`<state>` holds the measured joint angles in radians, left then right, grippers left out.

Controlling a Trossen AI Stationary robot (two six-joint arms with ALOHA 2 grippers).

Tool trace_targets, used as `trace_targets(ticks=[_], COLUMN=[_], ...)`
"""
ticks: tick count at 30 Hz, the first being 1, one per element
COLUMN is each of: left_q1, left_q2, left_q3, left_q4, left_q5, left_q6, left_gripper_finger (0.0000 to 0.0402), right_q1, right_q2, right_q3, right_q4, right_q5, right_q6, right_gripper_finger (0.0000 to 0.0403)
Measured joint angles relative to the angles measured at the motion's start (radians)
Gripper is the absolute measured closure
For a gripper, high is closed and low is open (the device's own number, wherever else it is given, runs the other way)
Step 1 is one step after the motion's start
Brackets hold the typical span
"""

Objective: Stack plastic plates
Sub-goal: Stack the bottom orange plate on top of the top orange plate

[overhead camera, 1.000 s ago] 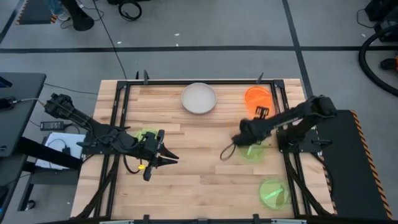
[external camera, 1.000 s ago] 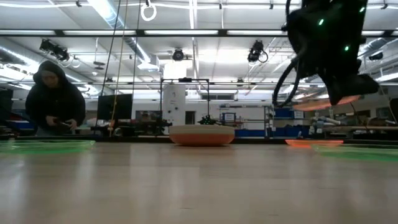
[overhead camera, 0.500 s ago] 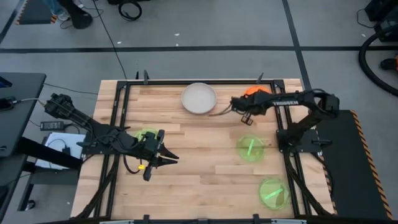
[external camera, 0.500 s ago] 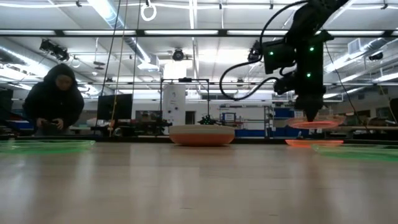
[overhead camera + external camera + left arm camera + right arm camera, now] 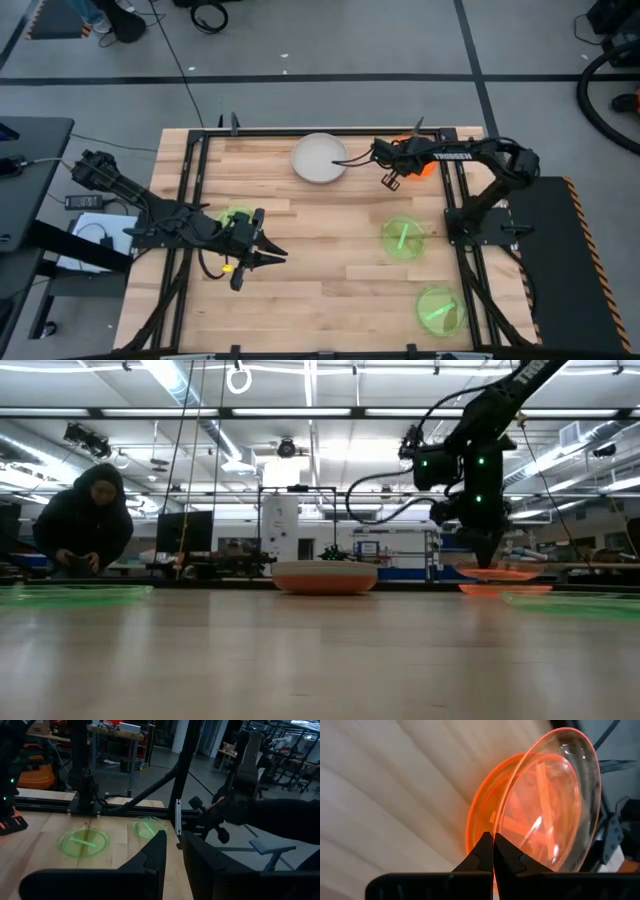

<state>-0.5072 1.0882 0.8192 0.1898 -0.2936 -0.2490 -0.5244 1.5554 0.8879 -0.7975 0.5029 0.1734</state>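
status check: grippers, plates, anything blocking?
Right gripper shut on orange plate, holding it just above another orange plate at the table's far right. Left gripper idle beside green plate. Nothing blocking.

Counts: 3 green translucent plates (image 5: 237,219) (image 5: 403,239) (image 5: 440,309); 2 orange translucent plates (image 5: 555,800) (image 5: 485,815), one above the other; 1 off-white plate (image 5: 319,157); 2 robot arms; 1 person (image 5: 85,525).

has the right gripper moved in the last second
Yes. In the high view the right gripper went from over the farther green plate on the right to the table's far side, beside the off-white plate, shut on an orange plate.
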Motion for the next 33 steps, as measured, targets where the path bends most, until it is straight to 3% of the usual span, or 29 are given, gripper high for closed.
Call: trace_targets(ticks=[15,33], left_q1=[0.029,0.044], left_q2=[0.0,0.0], left_q3=[0.0,0.0], left_q4=[0.031,0.035], left_q5=[-0.021,-0.018], left_q6=[0.01,0.009], left_gripper_finger=[0.0333,0.0333], right_q1=[-0.016,-0.039], right_q2=[0.138,0.102], right_q3=[0.0,0.0], right_q4=[0.032,0.04], right_q5=[0.027,0.027], right_q6=[-0.043,-0.065], right_gripper_finger=[0.04,0.0367])
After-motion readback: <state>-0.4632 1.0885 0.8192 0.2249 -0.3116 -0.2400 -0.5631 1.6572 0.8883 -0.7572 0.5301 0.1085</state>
